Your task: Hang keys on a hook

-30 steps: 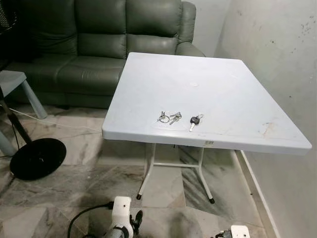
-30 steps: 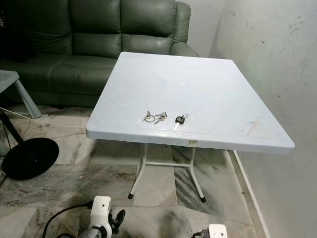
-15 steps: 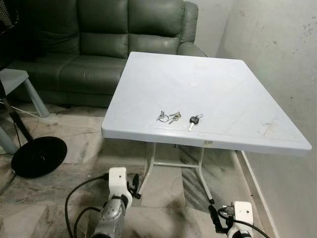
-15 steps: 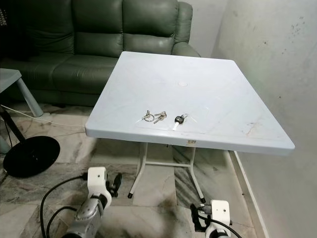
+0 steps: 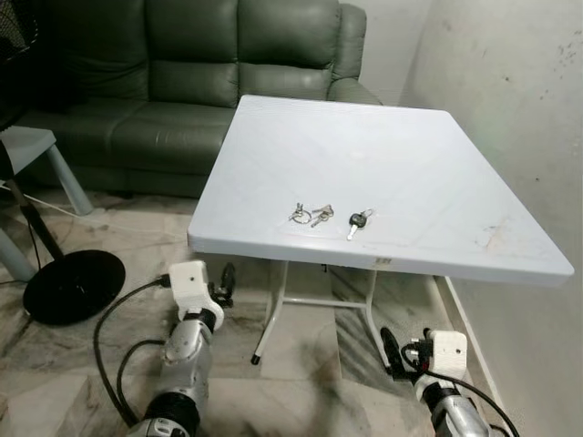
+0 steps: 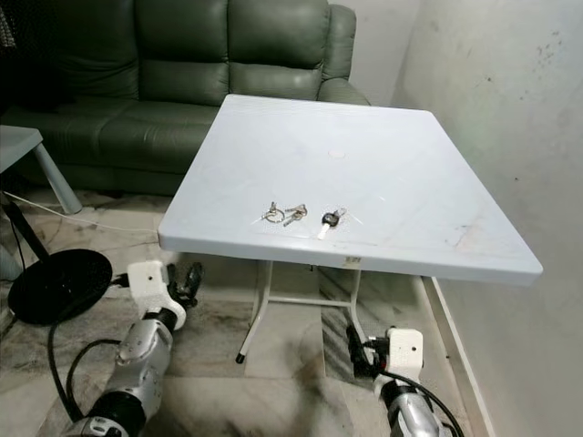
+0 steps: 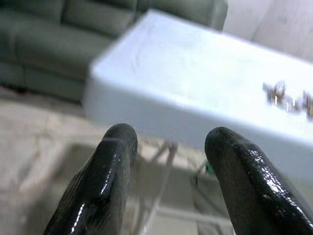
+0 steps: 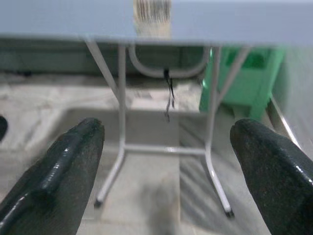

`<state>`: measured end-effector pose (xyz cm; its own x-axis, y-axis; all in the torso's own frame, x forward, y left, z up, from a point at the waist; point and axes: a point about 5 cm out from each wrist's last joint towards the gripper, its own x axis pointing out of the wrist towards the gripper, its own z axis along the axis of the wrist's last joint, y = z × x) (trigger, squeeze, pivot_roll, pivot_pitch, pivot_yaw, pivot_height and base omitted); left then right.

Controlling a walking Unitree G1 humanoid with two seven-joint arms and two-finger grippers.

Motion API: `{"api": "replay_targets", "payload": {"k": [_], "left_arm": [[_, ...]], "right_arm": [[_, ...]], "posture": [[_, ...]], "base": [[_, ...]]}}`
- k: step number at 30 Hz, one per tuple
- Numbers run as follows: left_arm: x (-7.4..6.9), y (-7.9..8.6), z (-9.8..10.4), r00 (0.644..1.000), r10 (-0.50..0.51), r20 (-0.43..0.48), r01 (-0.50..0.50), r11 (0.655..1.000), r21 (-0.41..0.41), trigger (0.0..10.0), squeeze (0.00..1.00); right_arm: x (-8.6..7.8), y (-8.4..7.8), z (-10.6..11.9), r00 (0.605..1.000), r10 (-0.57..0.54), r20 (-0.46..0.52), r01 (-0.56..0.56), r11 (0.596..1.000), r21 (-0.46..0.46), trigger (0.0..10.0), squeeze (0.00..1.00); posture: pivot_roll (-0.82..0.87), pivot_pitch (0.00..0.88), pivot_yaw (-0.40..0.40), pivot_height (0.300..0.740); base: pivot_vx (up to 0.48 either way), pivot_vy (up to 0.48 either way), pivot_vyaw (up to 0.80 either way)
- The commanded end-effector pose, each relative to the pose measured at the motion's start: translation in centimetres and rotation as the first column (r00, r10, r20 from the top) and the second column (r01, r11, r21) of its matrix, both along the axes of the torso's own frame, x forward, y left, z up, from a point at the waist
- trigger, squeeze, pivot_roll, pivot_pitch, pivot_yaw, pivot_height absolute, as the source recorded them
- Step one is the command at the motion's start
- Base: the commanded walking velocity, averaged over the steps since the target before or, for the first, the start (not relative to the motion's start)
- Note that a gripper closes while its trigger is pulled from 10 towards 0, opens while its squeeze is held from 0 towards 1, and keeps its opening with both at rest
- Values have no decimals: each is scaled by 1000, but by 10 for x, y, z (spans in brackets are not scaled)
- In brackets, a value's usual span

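Observation:
A bunch of silver keys (image 5: 310, 216) and a black-headed key (image 5: 357, 221) lie side by side near the front edge of the white folding table (image 5: 383, 155). Both arms are raised low in front of the table. My left gripper (image 5: 225, 279) is open just in front of the front left corner. In the left wrist view it (image 7: 171, 139) points at the table edge, with the silver keys (image 7: 276, 93) blurred on top. My right gripper (image 5: 390, 344) is open near the table's legs. In the right wrist view it (image 8: 166, 132) faces under the tabletop.
A green leather sofa (image 5: 182, 82) stands behind the table. A black round fan base (image 5: 73, 287) and a grey stool (image 5: 27, 150) are on the left. A stained wall (image 5: 510, 100) runs close along the right. A green object (image 8: 249, 73) sits beyond the table legs (image 8: 120, 117).
Both arms have come up from the bottom edge and reached forward toward the table's front. The keys have not moved.

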<state>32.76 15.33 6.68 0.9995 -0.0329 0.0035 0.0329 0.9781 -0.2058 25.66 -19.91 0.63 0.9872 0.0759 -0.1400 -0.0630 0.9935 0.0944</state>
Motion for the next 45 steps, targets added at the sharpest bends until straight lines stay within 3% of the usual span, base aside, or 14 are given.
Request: {"api": "replay_targets", "payload": {"k": [1,6,12,20,26,36,45], "left_arm": [[2,4,7,1000,-7,24,7,1000,-3,10000,0],[1,13,18,997,-52,56,50,998,37,10000,0],[-5,18,28,993,-85,80,83,996,19,10000,0],[-25,16,49,983,-136,122,140,990,-23,10000,0],[-33,16,43,988,-137,70,139,990,-26,10000,0],[-33,17,46,991,-128,45,130,991,-33,10000,0],[-33,13,49,989,-140,48,142,989,-39,10000,0]], "right_arm": [[6,-5,11,998,-23,56,22,1000,10,10000,0],[17,-3,37,985,-25,169,20,999,29,10000,0],[26,0,64,969,4,245,-8,1000,16,10000,0],[19,8,95,954,85,289,-80,996,-29,10000,0],[14,12,102,950,103,294,-94,995,-45,10000,0],[13,17,102,956,120,267,-107,992,-61,10000,0],[14,20,104,955,132,265,-119,991,-66,10000,0]], "posture": [[21,0,-64,740],[22,0,-62,740],[20,0,-65,740],[16,0,-61,740],[15,0,-61,740],[19,0,-63,740],[30,0,-64,740]], "base": [[0,0,0],[0,0,0],[0,0,0],[0,0,0],[0,0,0],[0,0,0],[337,0,0]]}}
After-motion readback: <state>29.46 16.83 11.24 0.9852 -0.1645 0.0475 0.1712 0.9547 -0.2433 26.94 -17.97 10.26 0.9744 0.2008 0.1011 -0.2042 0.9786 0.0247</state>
